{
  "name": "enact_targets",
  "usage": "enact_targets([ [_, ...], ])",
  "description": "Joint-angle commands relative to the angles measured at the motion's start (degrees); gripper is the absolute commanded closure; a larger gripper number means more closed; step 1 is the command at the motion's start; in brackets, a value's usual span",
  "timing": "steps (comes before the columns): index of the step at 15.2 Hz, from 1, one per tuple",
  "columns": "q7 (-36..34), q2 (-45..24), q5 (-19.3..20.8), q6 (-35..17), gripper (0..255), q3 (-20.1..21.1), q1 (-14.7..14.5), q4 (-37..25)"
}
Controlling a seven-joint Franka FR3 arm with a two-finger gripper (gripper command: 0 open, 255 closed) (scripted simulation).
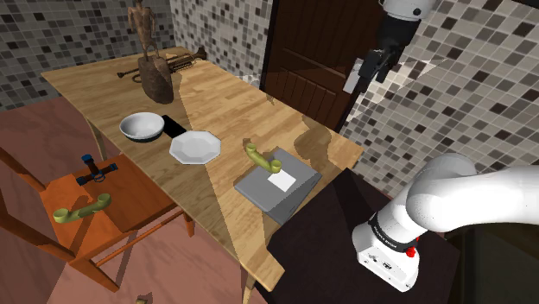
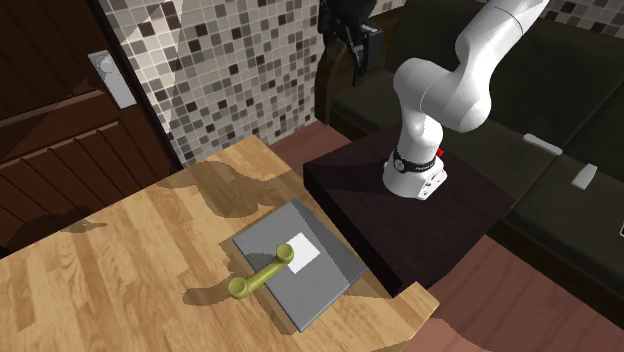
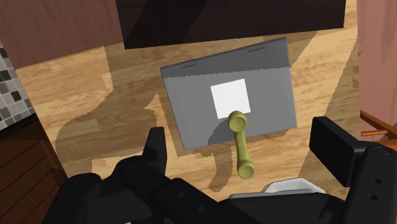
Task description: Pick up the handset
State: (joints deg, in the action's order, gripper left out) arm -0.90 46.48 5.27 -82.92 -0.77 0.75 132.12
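Hand [image 3: 242, 135] hangs high over the counter [image 3: 70, 95], fingers wide apart, empty. Olive handset [image 3: 240, 145] lies straight below, in line between the fingers, one end up on the grey base [image 3: 191, 108]. Drop straight down and close across mid-shaft; it sits tilted and may roll.

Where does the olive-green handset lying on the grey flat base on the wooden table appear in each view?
Shoulder view: olive-green handset at about the centre, at the grey flat base's upper-left corner.
Second exterior view: handset lower centre-left, overhanging the base's left edge.
Wrist view: handset with one end on the base, the rest over the wooden table.
Shared landmark: the white square beside the handset's end.
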Motion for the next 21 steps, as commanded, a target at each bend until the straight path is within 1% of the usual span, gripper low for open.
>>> enact_targets([
  [1, 0.0, 0.0, 0.0, 0.0, 0, 0.0, 0.0, 0.0],
  [6, 0.4, -3.7, -0.1, -10.2, 0, -0.6, -0.6, 6.4],
  [11, 0.9, -9.6, -0.1, -20.7, 0, -1.2, -1.2, 11.0],
  [16, 1.4, -17.6, -0.3, -31.4, 0, -1.6, -1.8, 13.5],
  [21, 2.1, -27.6, -0.6, -41.8, 0, -1.9, -2.4, 13.9],
])
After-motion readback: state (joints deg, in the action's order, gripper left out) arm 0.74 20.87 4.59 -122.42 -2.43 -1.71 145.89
